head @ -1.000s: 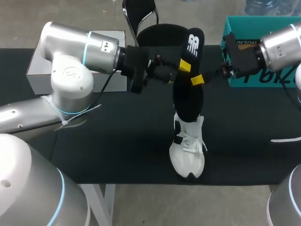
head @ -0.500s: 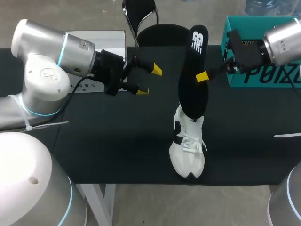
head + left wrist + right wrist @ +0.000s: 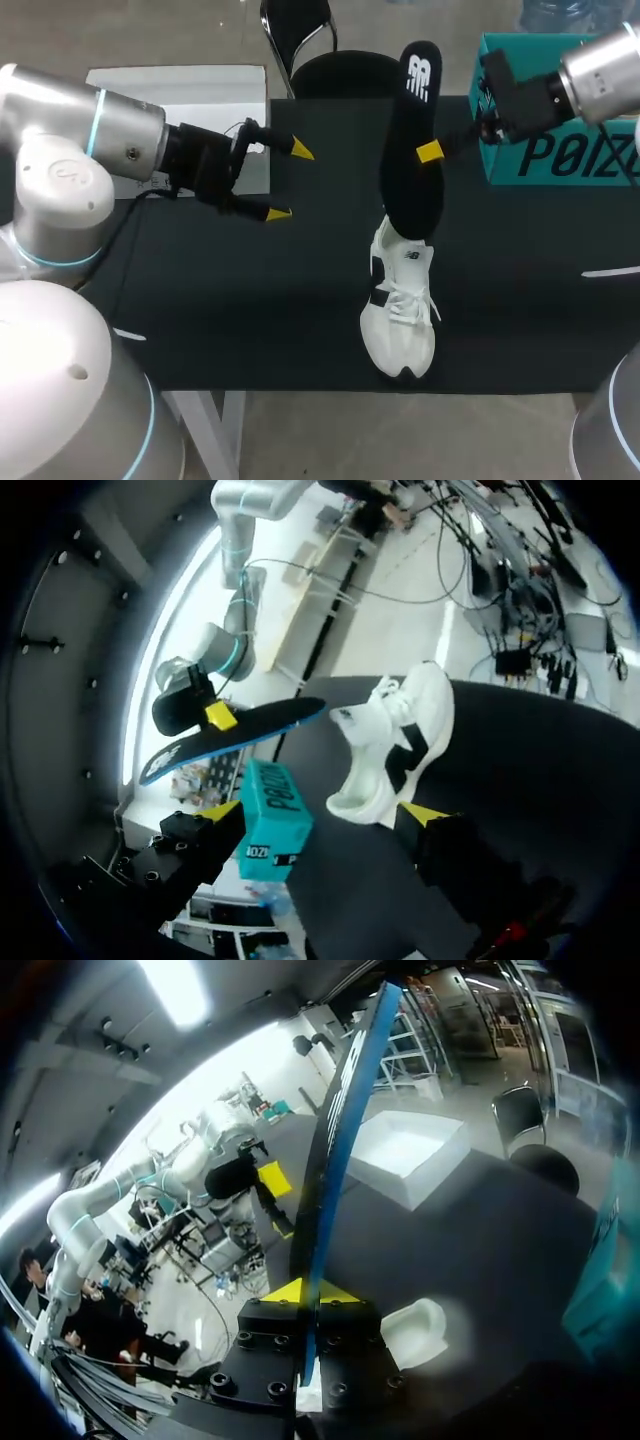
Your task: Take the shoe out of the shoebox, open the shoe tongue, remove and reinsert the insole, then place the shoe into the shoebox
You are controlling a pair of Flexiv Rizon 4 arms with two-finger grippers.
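Observation:
A white shoe (image 3: 400, 305) lies on the black table (image 3: 250, 300), toe toward the front edge. My right gripper (image 3: 430, 152) is shut on a black insole (image 3: 408, 140), which hangs tilted with its lower end over the shoe's opening. In the right wrist view the insole (image 3: 345, 1110) runs edge-on out from between the fingertips of that gripper (image 3: 301, 1290), above the shoe (image 3: 415, 1325). My left gripper (image 3: 289, 181) stands open and empty, left of the insole. The left wrist view has the shoe (image 3: 395, 745) ahead of that gripper (image 3: 323, 812). The teal shoebox (image 3: 560, 110) sits back right.
A white box (image 3: 180, 85) stands at the back left, partly behind my left arm. In the right wrist view this white box (image 3: 405, 1155) lies beyond the insole. The left wrist view shows the teal shoebox (image 3: 275, 820) past the shoe.
My left gripper has drawn back to the left, away from the insole it was beside a second ago. The right gripper has raised the insole a little, still shut on it.

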